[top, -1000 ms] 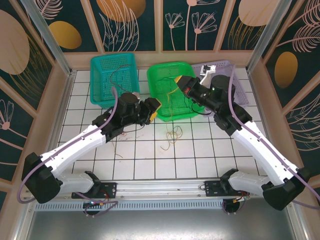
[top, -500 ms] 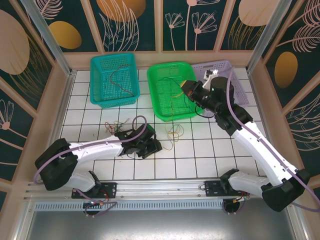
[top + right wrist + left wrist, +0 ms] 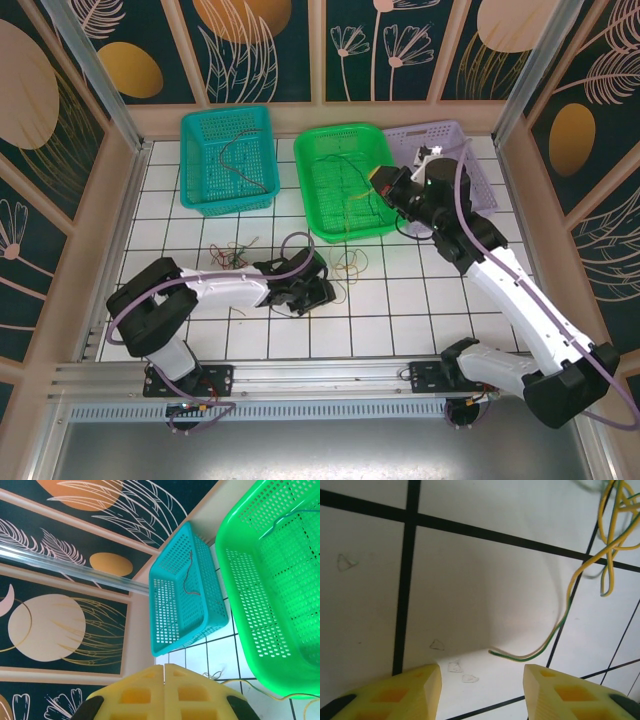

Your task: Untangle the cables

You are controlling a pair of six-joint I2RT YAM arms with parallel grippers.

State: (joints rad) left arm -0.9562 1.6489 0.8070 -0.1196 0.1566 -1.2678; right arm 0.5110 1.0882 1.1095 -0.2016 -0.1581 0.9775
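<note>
The teal basket (image 3: 230,203) is sitting at far left by the back wall, with a dark cable (image 3: 230,156) curling inside it. In front of it, a tangle (image 3: 228,256) of red and green cables is lying loose on the table (image 3: 400,310). The left arm is reaching low across the tiles. The left gripper (image 3: 481,669) is hanging close over the table, right of that tangle, its jaws standing partly apart with nothing between them. In the left wrist view, a yellow cable (image 3: 607,545) with a green stripe is looping at the upper right. Its free end is trailing down to a spot just ahead of the fingers (image 3: 417,690) and touching neither. Seen from above, that cable is lying on the tiles between the left gripper and the green basket (image 3: 305,175). The green basket is sitting in the middle at the back, with thin strands (image 3: 345,195) lying across its floor. The right gripper (image 3: 164,680) is hovering over the green basket's right side. Its yellow pads are pressing flat together, and a yellow cable is held between them. At far right, the purple basket (image 3: 478,175) is sitting beside the green one, partly under the right arm.
</note>
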